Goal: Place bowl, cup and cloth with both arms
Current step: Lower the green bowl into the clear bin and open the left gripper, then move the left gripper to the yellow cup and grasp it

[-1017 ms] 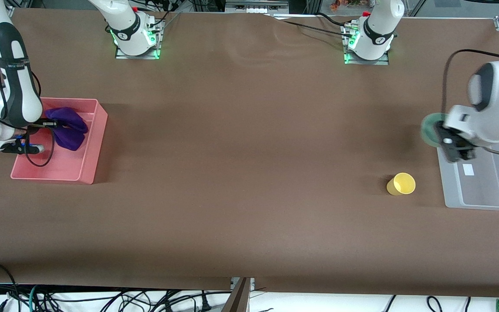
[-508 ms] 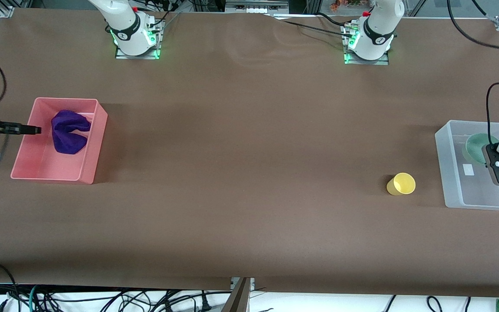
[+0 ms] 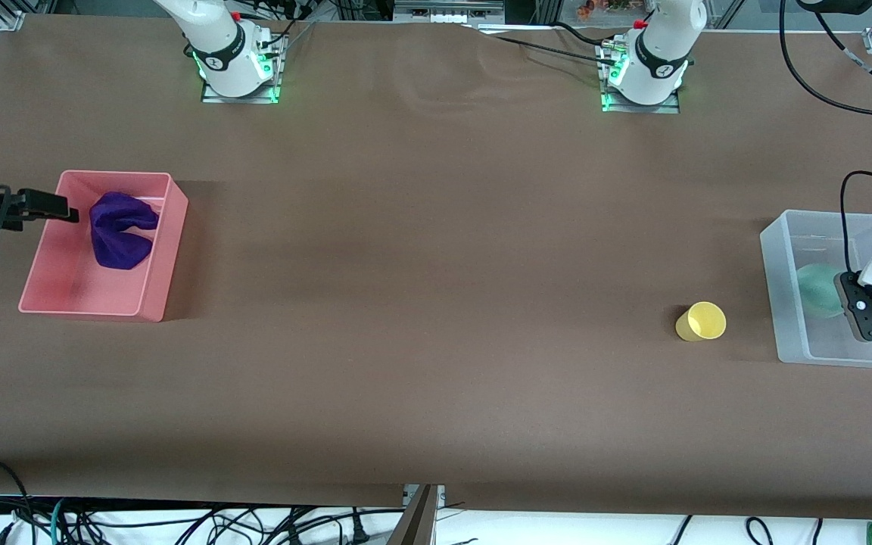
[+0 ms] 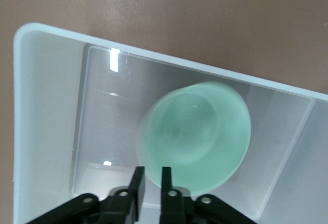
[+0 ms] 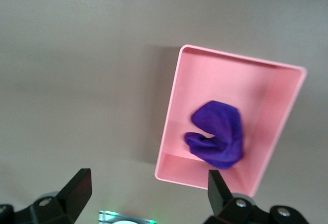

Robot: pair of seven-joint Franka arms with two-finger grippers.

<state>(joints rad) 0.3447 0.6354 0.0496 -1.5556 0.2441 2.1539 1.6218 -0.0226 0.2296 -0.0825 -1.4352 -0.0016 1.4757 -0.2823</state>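
The pale mint-green bowl [image 3: 814,288] is dropping free inside the clear plastic bin [image 3: 778,253], tilted. My left gripper [image 3: 854,304] is opening, letting go of its rim. In the left wrist view the bowl [image 4: 197,134] fills the middle of the bin [image 4: 46,106], and my left gripper [image 4: 151,171] has one finger on each side of its wall. The yellow cup [image 3: 701,321] stands on the table beside the clear bin. The purple cloth [image 3: 119,229] lies crumpled in the pink bin [image 3: 156,291]. My right gripper [image 3: 57,208] is open and empty over the pink bin's edge.
In the right wrist view, my right gripper [image 5: 147,183] looks down on the cloth [image 5: 218,131] in the pink bin [image 5: 171,116]. The brown table [image 3: 436,303] spans the view, with both arm bases at its robot-side edge. Cables hang near the clear bin.
My left gripper has carried the bowl over the clear bin and lowered it inside. My right gripper has let go of the cloth and drawn away to the pink bin's edge.
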